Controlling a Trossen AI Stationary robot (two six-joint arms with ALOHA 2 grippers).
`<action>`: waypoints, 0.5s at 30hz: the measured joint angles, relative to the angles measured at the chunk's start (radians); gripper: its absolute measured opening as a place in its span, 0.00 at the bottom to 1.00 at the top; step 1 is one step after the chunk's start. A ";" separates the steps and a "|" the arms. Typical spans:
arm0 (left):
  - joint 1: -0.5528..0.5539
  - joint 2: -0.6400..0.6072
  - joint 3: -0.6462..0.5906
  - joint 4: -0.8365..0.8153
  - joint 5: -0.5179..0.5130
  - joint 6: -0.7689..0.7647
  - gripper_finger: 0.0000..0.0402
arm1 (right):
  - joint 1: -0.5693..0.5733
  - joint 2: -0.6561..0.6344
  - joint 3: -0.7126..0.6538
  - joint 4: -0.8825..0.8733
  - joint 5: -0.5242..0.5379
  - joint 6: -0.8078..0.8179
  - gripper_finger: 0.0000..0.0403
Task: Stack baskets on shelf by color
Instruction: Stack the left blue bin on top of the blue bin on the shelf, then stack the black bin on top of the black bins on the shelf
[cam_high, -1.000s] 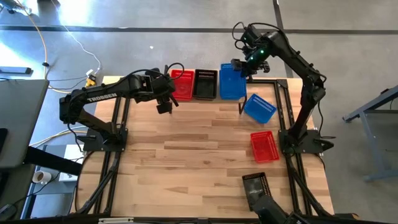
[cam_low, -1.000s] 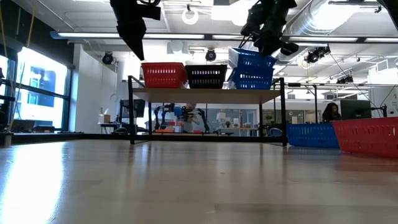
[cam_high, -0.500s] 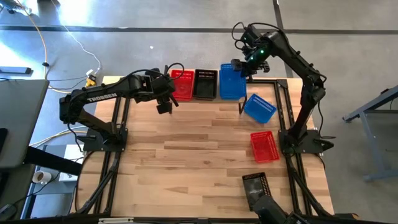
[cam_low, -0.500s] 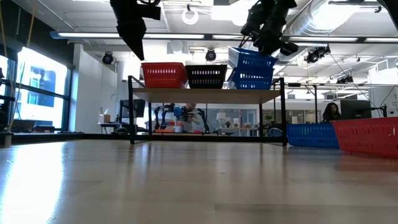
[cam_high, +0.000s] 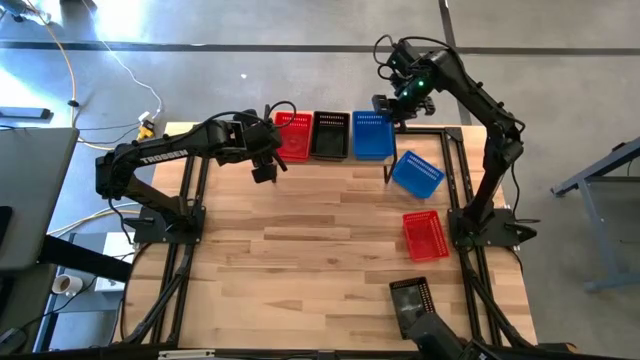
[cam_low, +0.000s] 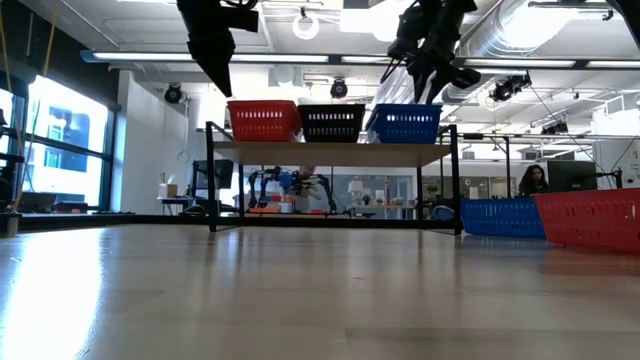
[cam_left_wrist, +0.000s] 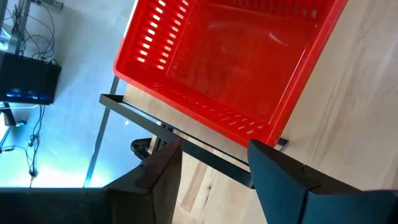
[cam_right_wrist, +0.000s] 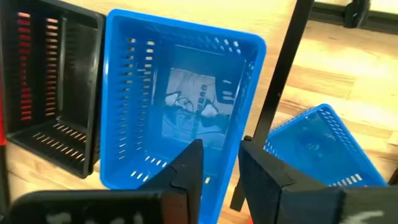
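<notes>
The wooden bench (cam_high: 300, 260) carries both dark arms and, at its far edge, the shelf (cam_low: 330, 150), a light plank top on thin black legs. Three baskets sit side by side on the shelf: a red basket (cam_high: 293, 135) on the left, a black basket (cam_high: 329, 135) in the middle and a blue basket (cam_high: 372, 136) on the right, each flat on the plank and close beside its neighbour. In the low view all three stand level and upright. On the bench just beside the shelf's right end lies a second blue basket (cam_high: 417, 173), turned at an angle, and nearer the front right a second red basket (cam_high: 424, 235), well apart from the shelf. A black basket (cam_high: 410, 300) lies near the bench's front edge, partly hidden by dark equipment. The right claw (cam_high: 398, 98) hovers above the far end of the blue basket on the shelf, its fingers (cam_right_wrist: 186, 171) parted a little and pinching nothing, with the basket clear below them. The left claw (cam_high: 265, 165) hangs near the front left corner of the shelf, beside the red basket there, its fingers (cam_left_wrist: 163, 163) partly open and empty.
</notes>
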 joint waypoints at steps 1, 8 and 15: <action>0.000 0.000 0.000 0.000 0.000 0.000 0.43 | -0.002 0.000 0.000 0.000 0.008 -0.002 0.22; 0.000 0.000 0.000 0.000 0.000 0.000 0.43 | -0.002 -0.002 0.003 -0.004 0.023 -0.059 0.22; 0.000 0.000 0.000 0.000 0.002 -0.037 0.43 | 0.032 -0.005 0.052 -0.061 0.077 -0.208 0.22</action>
